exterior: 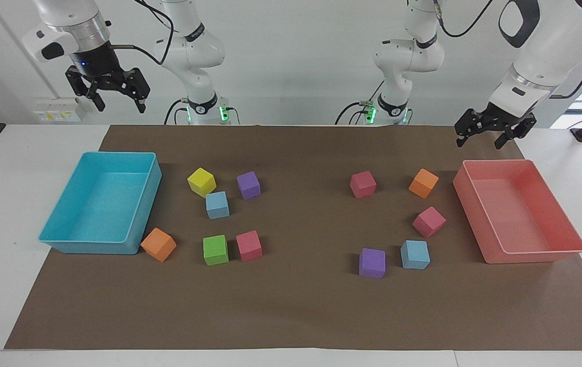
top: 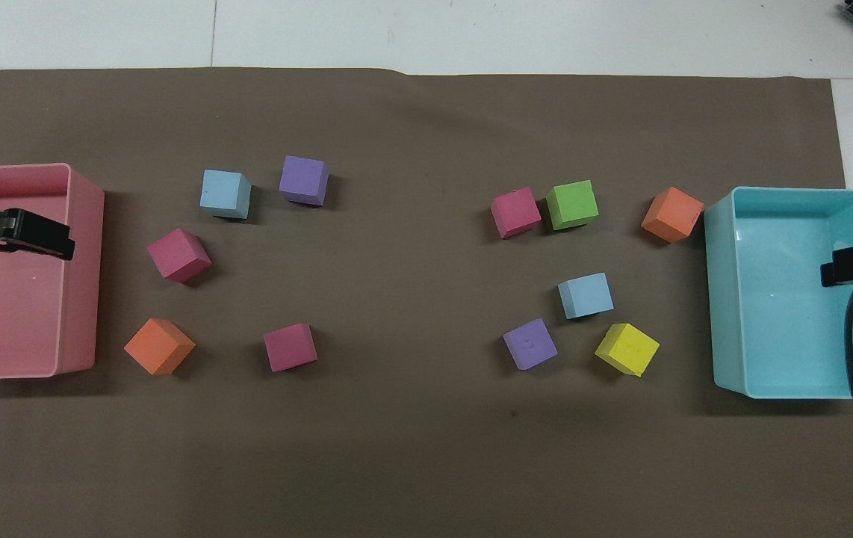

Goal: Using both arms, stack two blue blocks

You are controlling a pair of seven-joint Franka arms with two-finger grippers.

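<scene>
One blue block (exterior: 217, 205) (top: 585, 295) lies toward the right arm's end of the table, beside a yellow cube (exterior: 202, 182) and a purple cube (exterior: 248, 184). The other blue block (exterior: 415, 254) (top: 225, 193) rests toward the left arm's end, next to another purple cube (exterior: 372, 263). My right gripper (exterior: 121, 108) hangs open and empty, high over the turquoise bin (exterior: 61, 243). The left gripper (exterior: 478, 143) is open and empty too, raised over the pink bin.
Near the first blue block lie a green cube (exterior: 215, 250), a magenta cube (exterior: 249, 245) and an orange cube (exterior: 158, 244) against the turquoise bin. Two magenta cubes (exterior: 363, 184) (exterior: 429, 221) and an orange cube (exterior: 423, 183) lie near the second. A brown mat (exterior: 301, 306) covers the table.
</scene>
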